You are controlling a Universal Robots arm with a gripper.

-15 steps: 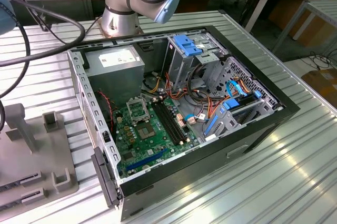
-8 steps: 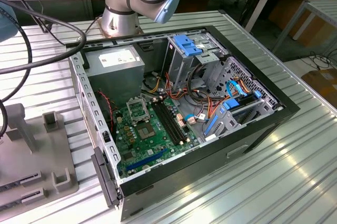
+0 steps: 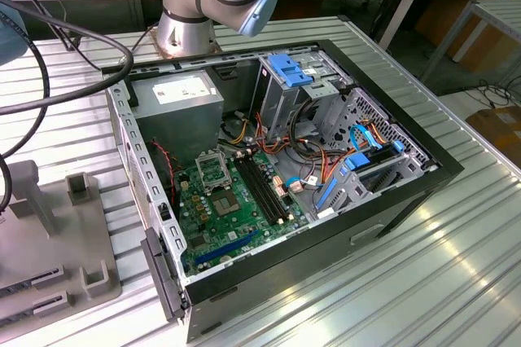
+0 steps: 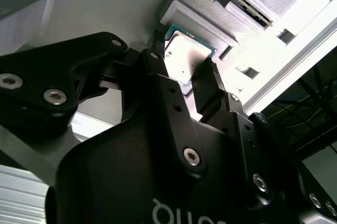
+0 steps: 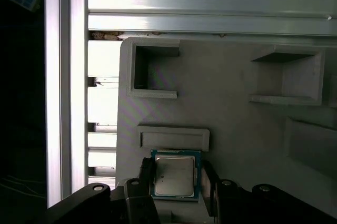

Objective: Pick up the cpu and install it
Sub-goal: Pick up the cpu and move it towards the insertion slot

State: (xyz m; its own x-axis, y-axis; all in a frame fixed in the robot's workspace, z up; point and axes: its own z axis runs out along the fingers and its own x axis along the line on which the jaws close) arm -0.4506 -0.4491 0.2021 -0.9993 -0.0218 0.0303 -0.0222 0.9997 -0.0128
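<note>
Cpu [image 5: 175, 175] straddled by spread fingers [image 5: 146, 174].
Laid flat on the tray [image 5: 237, 140], it is centred between them, no pinch seen yet.

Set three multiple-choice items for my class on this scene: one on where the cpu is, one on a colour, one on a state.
1. Where is the cpu?
A) in a person's hand
B) on the grey fixture plate, right at the gripper
C) on the floor

2. What colour is the circuit board in the computer case?
A) red
B) green
C) white

3. In what state is the computer case?
A) closed on every side
B) standing upright with its panel on
C) lying on its side, open, insides showing

Answers:
1 B: both wrist views show the chip lying on the grey plate next to a raised block, with the gripper over it.
2 B: the exterior view shows a green board on the case floor.
3 C: the exterior view looks down at an angle onto cables, drive bays and board.
</note>
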